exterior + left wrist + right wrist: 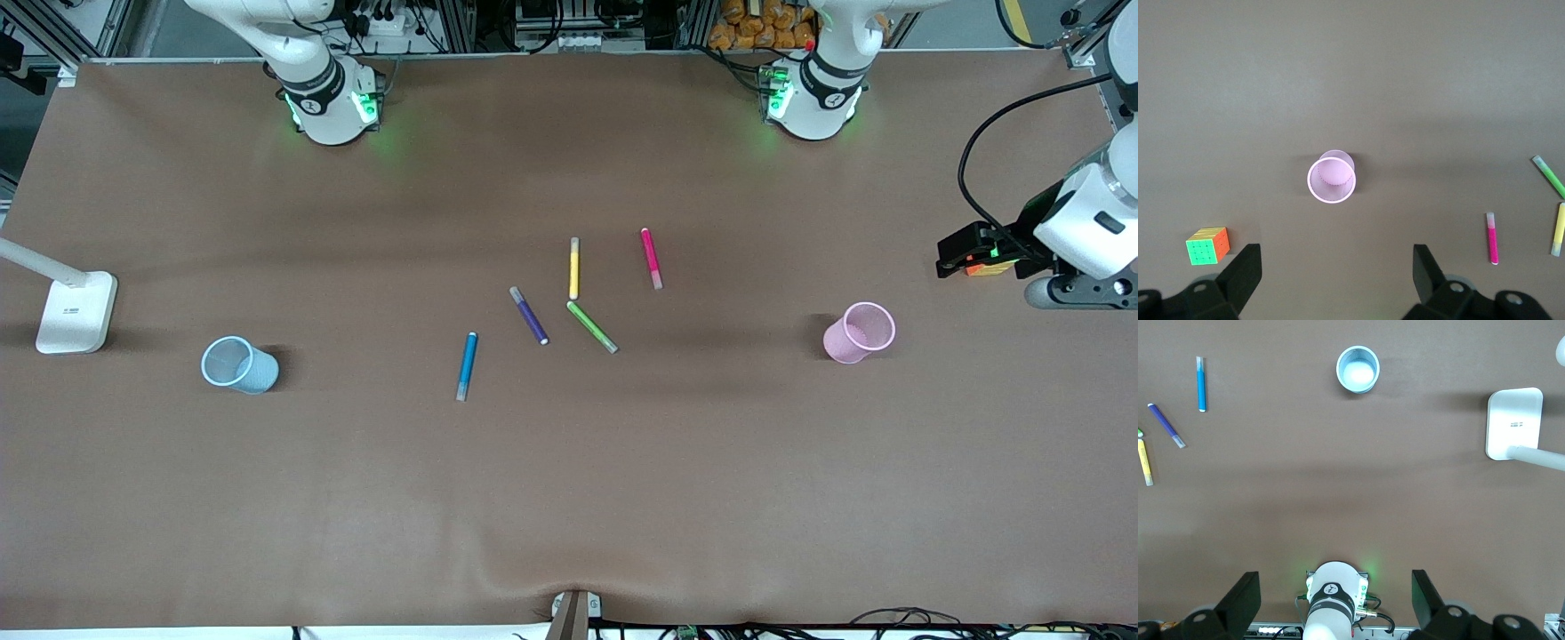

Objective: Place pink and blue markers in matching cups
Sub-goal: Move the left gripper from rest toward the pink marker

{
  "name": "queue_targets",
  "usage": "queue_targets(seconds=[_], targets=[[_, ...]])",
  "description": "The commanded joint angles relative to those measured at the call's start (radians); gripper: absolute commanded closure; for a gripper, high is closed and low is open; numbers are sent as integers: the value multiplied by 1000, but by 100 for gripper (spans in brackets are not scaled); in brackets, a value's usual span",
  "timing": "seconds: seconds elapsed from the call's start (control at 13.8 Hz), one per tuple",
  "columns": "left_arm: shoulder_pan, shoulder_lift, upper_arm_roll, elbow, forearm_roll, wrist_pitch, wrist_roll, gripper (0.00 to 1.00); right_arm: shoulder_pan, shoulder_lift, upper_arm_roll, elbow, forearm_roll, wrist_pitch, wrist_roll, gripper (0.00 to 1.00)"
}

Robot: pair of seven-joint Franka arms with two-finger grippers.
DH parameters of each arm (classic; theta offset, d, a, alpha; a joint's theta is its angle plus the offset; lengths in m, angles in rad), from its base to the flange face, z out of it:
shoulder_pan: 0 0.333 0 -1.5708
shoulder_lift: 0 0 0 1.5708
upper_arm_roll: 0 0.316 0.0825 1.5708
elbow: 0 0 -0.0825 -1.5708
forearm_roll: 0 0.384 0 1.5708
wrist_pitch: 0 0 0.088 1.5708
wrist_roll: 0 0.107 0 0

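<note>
Blue marker [467, 365] on table, blue cup [238, 364], pink cup [858, 332] empty, both grippers spread.

A brown cloth is covering the table [569, 498]; a white lamp base [76, 311] is standing at the right arm's end, with aluminium framing [80, 27] running along the edge by the bases.

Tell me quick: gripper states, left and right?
Left gripper: open, holding nothing, over the pink cup.
Right gripper: open, holding nothing, high over the table near its own base.

A high front camera faces both bases; wrist cameras look straight down, sharing the markers.
</note>
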Motion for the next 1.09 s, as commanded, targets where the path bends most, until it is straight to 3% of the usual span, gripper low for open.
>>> queue_targets(seconds=[0.0, 1.01], targets=[[-1, -9, -4, 13, 24, -16, 7, 0, -25, -11, 15, 1, -10, 3, -19, 0], [-5, 129, -5, -6, -46, -22, 17, 0, -17, -11, 20, -7, -10, 53, -18, 0]])
